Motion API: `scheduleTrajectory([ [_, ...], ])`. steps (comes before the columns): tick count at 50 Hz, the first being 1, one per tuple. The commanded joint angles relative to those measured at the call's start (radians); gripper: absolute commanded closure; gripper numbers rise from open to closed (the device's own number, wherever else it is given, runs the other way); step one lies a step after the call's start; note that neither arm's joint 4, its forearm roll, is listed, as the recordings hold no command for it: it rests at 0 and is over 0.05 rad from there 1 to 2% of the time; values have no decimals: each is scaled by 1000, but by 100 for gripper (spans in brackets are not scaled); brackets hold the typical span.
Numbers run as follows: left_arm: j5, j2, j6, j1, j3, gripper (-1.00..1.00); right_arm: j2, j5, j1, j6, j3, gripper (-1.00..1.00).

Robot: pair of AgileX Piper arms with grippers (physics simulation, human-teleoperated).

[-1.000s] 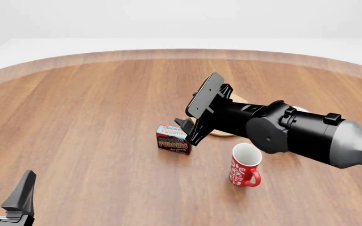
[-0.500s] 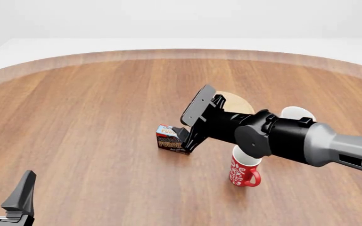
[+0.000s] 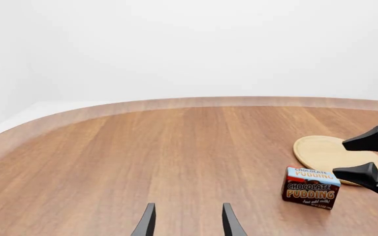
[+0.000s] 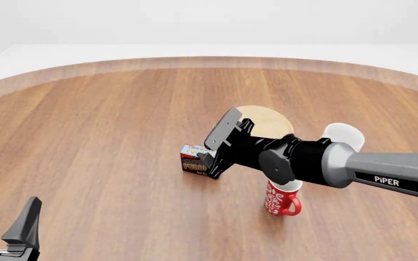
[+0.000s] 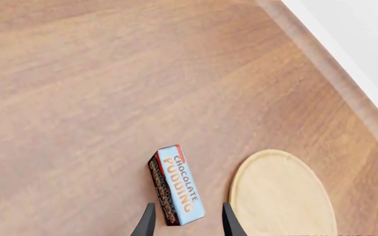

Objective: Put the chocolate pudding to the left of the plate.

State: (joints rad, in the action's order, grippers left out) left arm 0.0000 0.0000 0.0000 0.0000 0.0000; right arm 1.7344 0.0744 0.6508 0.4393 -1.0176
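The chocolate pudding (image 4: 191,158) is a small brown carton with a light blue top, standing on the wooden table just left of the plate (image 4: 263,120), a flat tan disc. My right gripper (image 4: 207,163) is open and low at the carton's right end, hiding that end in the front view. In the right wrist view the carton (image 5: 177,184) lies with its near end between the open fingertips (image 5: 148,220), beside the plate (image 5: 281,194). The left wrist view shows carton (image 3: 310,188), plate (image 3: 324,150) and right gripper (image 3: 360,157). My left gripper (image 4: 4,217) is open, far off at the front left.
A red patterned mug (image 4: 282,200) stands below my right arm, in front of the plate. A white mug (image 4: 343,135) stands to the plate's right. The table's curved far edge (image 4: 209,61) runs across the back.
My right gripper has come down and toward me, closing in on the pudding carton's right end. The plate and white mug are now less hidden. The left arm has not moved.
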Motion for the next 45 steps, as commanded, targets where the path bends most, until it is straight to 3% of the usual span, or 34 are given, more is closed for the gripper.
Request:
scheduleTrajectory([
  [1, 0, 0, 0, 0, 0, -100, 42, 24, -17, -14, -10, -100],
  [45, 0, 0, 0, 0, 0, -100, 181, 76, -22, -28, -41, -100],
])
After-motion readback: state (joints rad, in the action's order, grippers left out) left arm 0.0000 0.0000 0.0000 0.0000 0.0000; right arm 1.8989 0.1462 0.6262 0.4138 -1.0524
